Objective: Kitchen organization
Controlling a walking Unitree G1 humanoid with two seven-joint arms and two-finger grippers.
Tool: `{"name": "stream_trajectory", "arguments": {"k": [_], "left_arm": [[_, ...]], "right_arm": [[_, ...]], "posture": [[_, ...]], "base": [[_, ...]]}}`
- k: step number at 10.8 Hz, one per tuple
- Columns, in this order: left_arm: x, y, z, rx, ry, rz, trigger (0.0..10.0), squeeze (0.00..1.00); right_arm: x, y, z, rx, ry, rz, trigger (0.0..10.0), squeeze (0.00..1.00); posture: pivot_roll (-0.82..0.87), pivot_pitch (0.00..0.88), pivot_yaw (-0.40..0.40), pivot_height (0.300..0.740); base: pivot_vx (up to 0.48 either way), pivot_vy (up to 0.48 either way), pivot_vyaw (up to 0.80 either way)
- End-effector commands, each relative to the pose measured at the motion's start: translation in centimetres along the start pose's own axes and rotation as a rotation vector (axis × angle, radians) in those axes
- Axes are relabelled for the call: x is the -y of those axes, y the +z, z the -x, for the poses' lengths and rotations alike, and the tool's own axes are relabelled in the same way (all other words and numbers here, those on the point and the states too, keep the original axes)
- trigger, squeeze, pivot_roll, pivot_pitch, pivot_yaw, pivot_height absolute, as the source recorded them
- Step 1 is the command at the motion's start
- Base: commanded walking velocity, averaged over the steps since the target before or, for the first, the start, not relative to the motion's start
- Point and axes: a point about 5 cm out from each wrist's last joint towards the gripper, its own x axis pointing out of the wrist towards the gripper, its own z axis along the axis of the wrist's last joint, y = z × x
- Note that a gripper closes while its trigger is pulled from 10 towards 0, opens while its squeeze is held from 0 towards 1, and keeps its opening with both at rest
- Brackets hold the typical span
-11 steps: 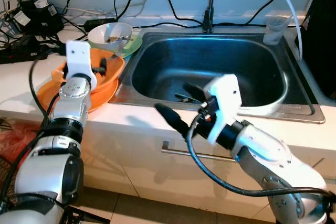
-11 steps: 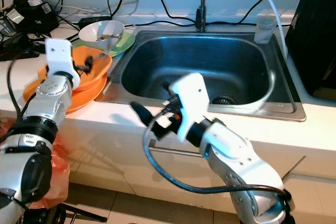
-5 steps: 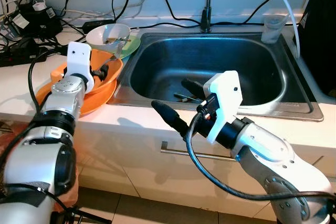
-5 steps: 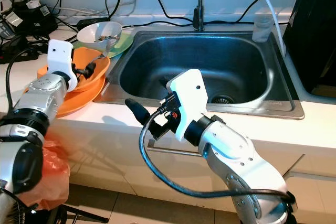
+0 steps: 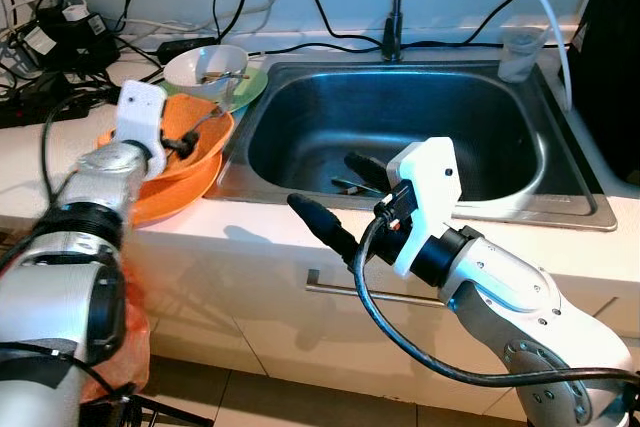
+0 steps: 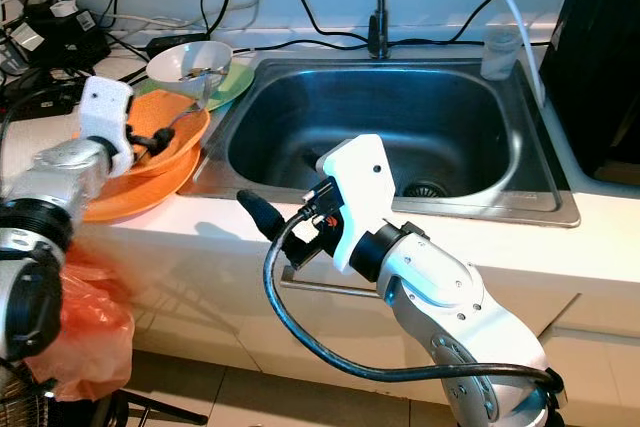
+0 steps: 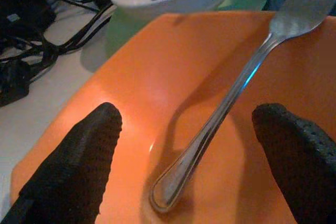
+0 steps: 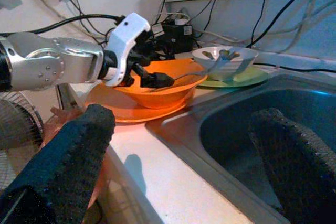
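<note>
Left eye view: nearest the camera, the right gripper hangs over the front edge of the counter, its two black fingers spread wide, one over the counter's front lip and the other over the sink, holding nothing. The sink basin sits in the counter's middle, a dark utensil lying on its bottom, too dim to identify.

Toward the counter's left end, an orange bowl rests on an orange plate, close to the sink's left rim. The left gripper reaches into this bowl with its fingers parted. In the left wrist view a silver fork lies between those fingers, handle end on the bowl's floor, tines rising toward the rim; neither finger touches it.

Just behind the orange bowl, a white bowl stands on a green plate, with what look like chopsticks inside.

At the counter's back edge the faucet rises behind the sink, a clear cup stands near the sink's far right corner, and black cables crowd the far left corner.
</note>
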Motion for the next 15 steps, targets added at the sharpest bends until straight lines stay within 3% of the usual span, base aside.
{"name": "stream_trajectory", "arguments": {"k": [1, 4, 6, 9, 11, 13, 14, 15], "left_arm": [[-0.4, 0.3, 0.1, -0.013, -0.021, -0.004, 10.0, 0.0], [1.5, 0.3, -0.3, 0.004, -0.104, -0.009, 10.0, 0.0], [2.6, -0.4, -0.5, -0.02, -0.168, -0.074, 10.0, 0.0], [1.2, -0.3, -0.1, -0.029, -0.138, -0.126, 10.0, 0.0], [-0.6, -0.2, 0.3, -0.034, -0.071, -0.141, 10.0, 0.0], [-1.9, -0.4, 0.8, -0.025, -0.036, -0.116, 10.0, 0.0], [-1.7, -0.6, 0.8, -0.025, -0.071, -0.102, 0.0, 0.0], [-1.6, -0.6, 0.8, -0.029, -0.083, -0.111, 0.0, 0.0]], "right_arm": [[-0.6, 0.4, 0.1, 0.019, 0.026, -0.022, 10.0, 0.37], [-1.3, 0.7, -0.1, 0.025, 0.078, -0.037, 10.0, 0.37], [-2.1, 0.6, 0.5, 0.016, 0.09, -0.057, 10.0, 0.37], [-1.9, 0.3, 0.6, -0.01, 0.1, -0.081, 10.0, 0.37], [-1.3, 0.7, 0.3, -0.004, 0.106, -0.069, 10.0, 0.37], [-1.2, 0.7, 0.1, -0.007, 0.113, -0.063, 10.0, 0.38], [-1.3, 1.0, 0.1, -0.002, 0.121, -0.067, 10.0, 0.37], [-1.3, 1.1, 0.2, -0.002, 0.121, -0.067, 10.0, 0.36]], "posture": [[-0.16, 0.0, 0.156, 0.74], [-0.15, 0.0, 0.144, 0.74], [-0.15, 0.0, 0.133, 0.74], [-0.12, 0.0, 0.108, 0.74], [-0.1, 0.0, 0.09, 0.74], [-0.1, 0.0, 0.08, 0.74], [-0.11, 0.0, 0.08, 0.74], [-0.11, 0.0, 0.084, 0.74]], "base": [[0.0, 0.0, 0.0], [0.0, 0.0, 0.0], [0.0, 0.0, 0.0], [0.0, 0.0, 0.0], [0.0, 0.0, 0.0], [0.0, 0.0, 0.0], [0.0, 0.0, 0.0], [0.0, 0.0, 0.0]]}}
